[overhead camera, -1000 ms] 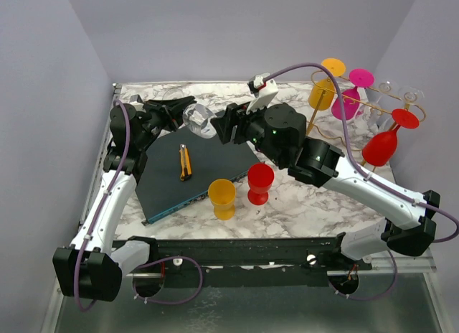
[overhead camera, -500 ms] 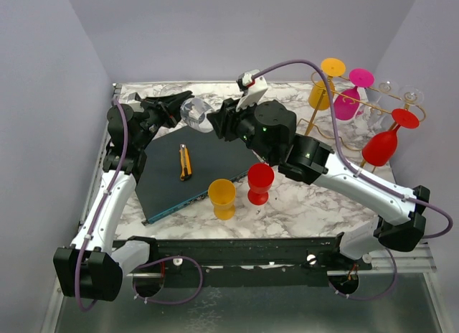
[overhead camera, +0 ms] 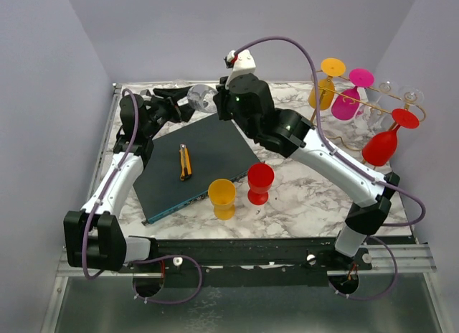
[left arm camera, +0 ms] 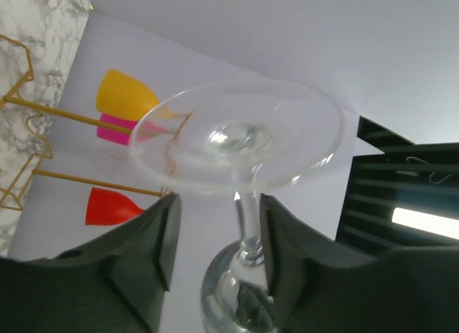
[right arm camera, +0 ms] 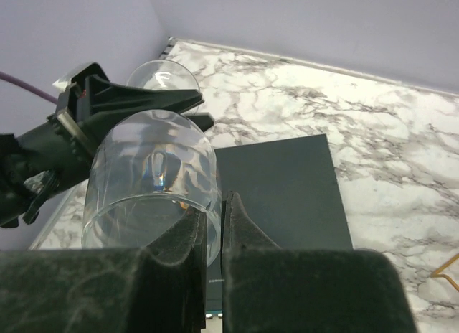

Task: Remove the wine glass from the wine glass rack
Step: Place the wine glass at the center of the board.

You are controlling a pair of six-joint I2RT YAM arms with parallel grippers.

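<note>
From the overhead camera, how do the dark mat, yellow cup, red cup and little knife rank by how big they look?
1. Dark mat, by far the largest.
2. Yellow cup and red cup, which look about alike.
3. Knife, the smallest.

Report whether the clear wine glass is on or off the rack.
Off: the clear wine glass is sideways in mid-air, bowl pinched by the right fingers, far from the gold wine glass rack.

arms [overhead camera: 344, 171]: white links, black joints | cables [overhead camera: 276, 38]: purple | fingers [right arm camera: 172, 254]: black
</note>
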